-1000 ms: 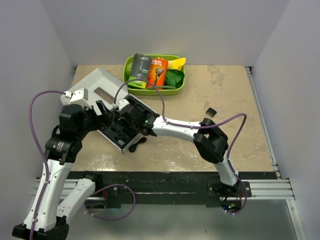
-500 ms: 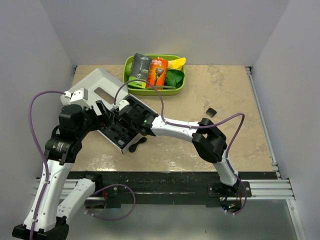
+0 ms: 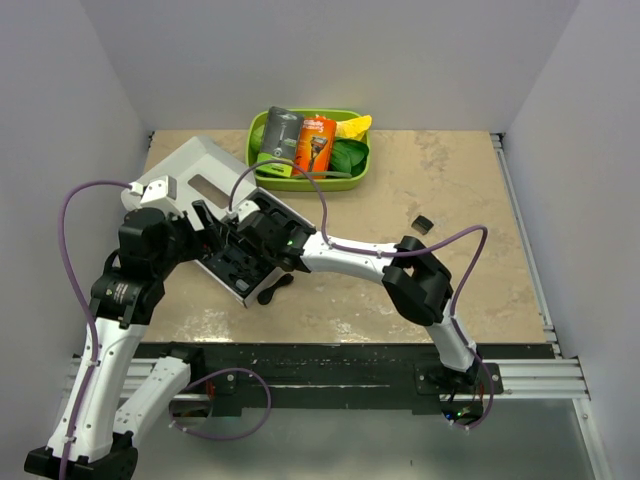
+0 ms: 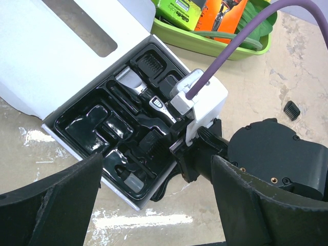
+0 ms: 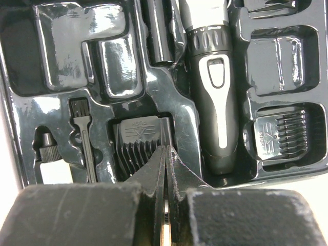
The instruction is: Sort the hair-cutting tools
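The open white case holds a black moulded tray. The slim black clipper with its silver blade head lies in its slot. My right gripper is shut, its tips resting at the right edge of a black guide comb seated in the tray; it also shows in the top view. A second comb sits in a slot on the right. Another small black guide comb lies loose on the table. A small black curved piece lies against the case's front edge. My left gripper is open and empty, hovering beside the case.
A green bin at the back holds the orange razor package, the grey-and-green razor package and green and yellow items. A small brush and an oil bottle sit in the tray. Walls close in left, right and behind.
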